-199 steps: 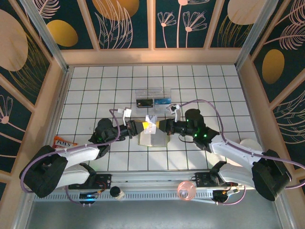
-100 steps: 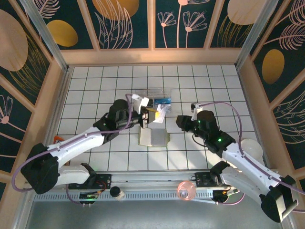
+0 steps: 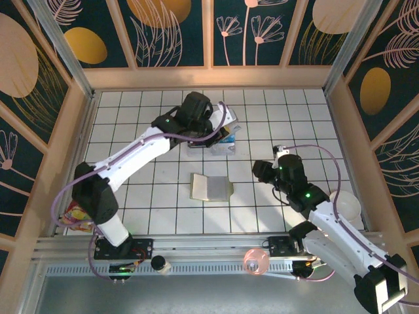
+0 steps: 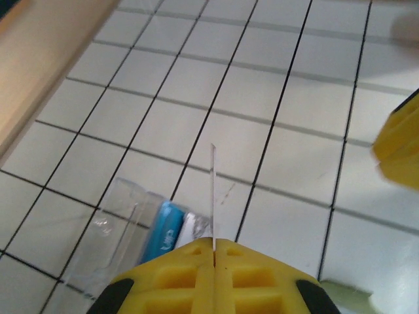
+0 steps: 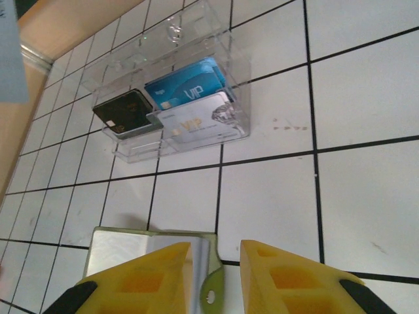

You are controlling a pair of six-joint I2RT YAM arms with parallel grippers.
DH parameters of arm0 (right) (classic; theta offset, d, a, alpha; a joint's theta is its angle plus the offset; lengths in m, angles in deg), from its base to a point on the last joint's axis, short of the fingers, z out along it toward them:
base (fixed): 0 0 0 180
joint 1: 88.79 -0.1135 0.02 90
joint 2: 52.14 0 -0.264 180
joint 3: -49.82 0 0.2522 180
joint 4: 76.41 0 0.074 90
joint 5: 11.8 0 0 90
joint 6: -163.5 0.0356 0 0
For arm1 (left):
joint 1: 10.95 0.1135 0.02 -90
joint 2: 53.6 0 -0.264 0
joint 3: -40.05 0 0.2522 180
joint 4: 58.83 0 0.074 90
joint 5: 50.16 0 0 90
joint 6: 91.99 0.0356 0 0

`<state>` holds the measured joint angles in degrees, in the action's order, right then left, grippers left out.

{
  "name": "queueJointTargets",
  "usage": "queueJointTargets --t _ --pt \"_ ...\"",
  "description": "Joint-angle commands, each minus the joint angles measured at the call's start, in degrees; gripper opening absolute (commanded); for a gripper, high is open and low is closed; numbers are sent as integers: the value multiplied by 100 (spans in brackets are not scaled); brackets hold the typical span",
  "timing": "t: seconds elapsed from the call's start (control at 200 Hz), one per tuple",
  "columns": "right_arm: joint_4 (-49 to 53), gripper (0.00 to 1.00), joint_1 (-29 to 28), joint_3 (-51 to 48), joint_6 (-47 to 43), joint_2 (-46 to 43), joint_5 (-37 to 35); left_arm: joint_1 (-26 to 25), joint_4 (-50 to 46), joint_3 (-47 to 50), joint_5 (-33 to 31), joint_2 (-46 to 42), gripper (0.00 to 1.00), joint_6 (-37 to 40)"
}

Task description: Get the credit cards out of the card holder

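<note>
**Card holder (image 3: 211, 187) open and flat on the tabletop (image 3: 294, 118).**
Left pincer (image 4: 213, 243) pinched a thin, stiff, probably slick card (image 4: 213, 190) by its edge; right pincer (image 5: 216, 261) stood spread, empty.

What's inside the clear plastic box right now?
The clear plastic box holds a dark card, a blue VIP card and a silver VIP card overlapping the blue one. Anything beneath them is covered.
</note>
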<state>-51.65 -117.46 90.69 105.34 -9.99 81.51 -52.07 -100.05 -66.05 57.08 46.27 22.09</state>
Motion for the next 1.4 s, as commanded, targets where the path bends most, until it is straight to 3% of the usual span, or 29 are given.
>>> queueJointTargets --t 0.0,0.385,0.816,1.396 --pt "125 26 133 -48 -50 -102 130 70 -1342 -750 -248 539 0 1050" --pt "703 25 546 93 -136 -76 84 76 -2991 -3035 -392 2159 0 2065" --pt "492 25 689 197 -29 678 262 78 -1568 -1334 -186 1958 0 2382" --pt "368 24 711 312 -28 1052 302 95 -770 -953 -686 2157 0 2359"
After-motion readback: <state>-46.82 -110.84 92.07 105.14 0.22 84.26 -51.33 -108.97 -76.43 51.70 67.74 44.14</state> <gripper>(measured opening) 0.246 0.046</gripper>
